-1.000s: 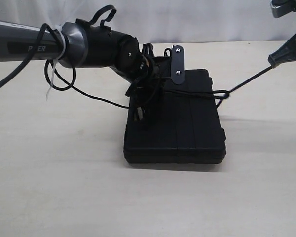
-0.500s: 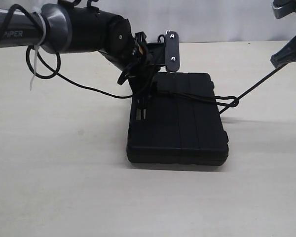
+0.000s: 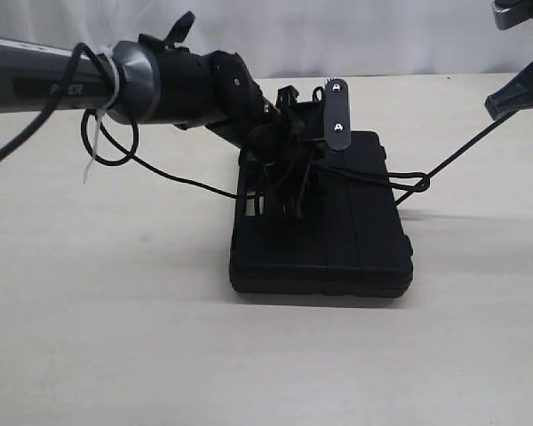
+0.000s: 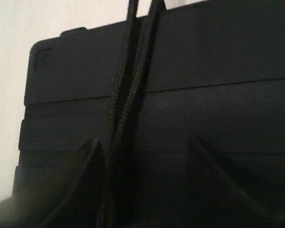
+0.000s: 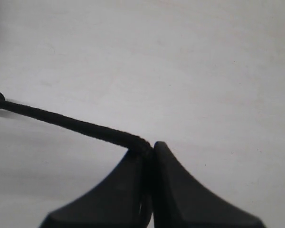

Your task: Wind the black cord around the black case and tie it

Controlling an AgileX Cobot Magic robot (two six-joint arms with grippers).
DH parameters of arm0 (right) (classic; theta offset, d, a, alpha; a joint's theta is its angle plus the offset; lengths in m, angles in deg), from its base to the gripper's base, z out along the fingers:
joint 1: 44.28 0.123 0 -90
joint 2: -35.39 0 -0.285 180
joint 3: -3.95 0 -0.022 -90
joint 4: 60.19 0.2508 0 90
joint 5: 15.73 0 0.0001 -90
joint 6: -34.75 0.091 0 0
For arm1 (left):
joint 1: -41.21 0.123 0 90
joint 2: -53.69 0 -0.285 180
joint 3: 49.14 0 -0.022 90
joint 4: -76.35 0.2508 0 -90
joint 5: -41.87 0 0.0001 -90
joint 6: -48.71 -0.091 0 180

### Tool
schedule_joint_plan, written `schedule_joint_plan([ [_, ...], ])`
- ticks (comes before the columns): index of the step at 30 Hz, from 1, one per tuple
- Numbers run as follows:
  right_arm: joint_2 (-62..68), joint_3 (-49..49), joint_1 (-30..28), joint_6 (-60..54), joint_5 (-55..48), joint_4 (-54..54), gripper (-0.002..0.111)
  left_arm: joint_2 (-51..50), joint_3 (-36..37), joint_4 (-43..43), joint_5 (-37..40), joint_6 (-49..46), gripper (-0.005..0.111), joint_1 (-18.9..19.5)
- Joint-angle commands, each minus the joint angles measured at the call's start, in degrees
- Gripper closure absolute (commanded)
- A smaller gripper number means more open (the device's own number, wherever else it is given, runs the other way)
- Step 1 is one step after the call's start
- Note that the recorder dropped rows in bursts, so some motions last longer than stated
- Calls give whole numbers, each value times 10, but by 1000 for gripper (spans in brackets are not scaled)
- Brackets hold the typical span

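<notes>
The black case (image 3: 338, 235) was laid flat on the bench (image 3: 115, 337), near its middle. The black cord (image 5: 66, 122) was drawn across the lid to a loop at the case's right edge. From there it was stretched tight to the right claw (image 5: 149, 148), which was closed firmly on it. The left claw (image 4: 146, 142) was held over the lid with fingers spread, and two strands were seen between them, close to one finger.

Robot lab bench: bare pale tabletop (image 3: 115, 346), white backdrop (image 3: 382, 35).
</notes>
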Motion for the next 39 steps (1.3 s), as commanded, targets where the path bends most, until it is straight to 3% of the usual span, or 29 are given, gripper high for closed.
schedule_joint_plan([
  [1,-7,2,-4,5,7,-2,104,-12,0,-28,-61,-15,62,1],
  [4,-7,2,-4,1,7,-2,104,-23,0,0,-52,-16,80,6],
  [5,-7,2,-4,-2,7,-2,104,-24,0,32,-30,-16,96,11],
  [7,-7,2,-4,-8,7,-9,104,-21,0,66,-9,10,107,17],
  [10,-7,2,-7,-6,1,-28,104,-15,0,102,15,54,107,31],
  [12,-7,2,-22,5,2,-28,104,-15,0,130,85,54,107,47],
  [14,-7,2,-39,6,5,-11,104,-15,0,135,105,54,107,51],
  [24,-6,-74,-94,6,115,28,104,-13,0,95,33,70,106,54],
  [28,-2,-97,-98,-72,150,94,96,-4,0,82,29,71,90,54],
  [32,33,-116,-106,-39,148,54,80,2,0,71,31,75,76,54],
  [39,137,-134,-158,-21,142,45,75,2,0,77,32,75,73,54],
])
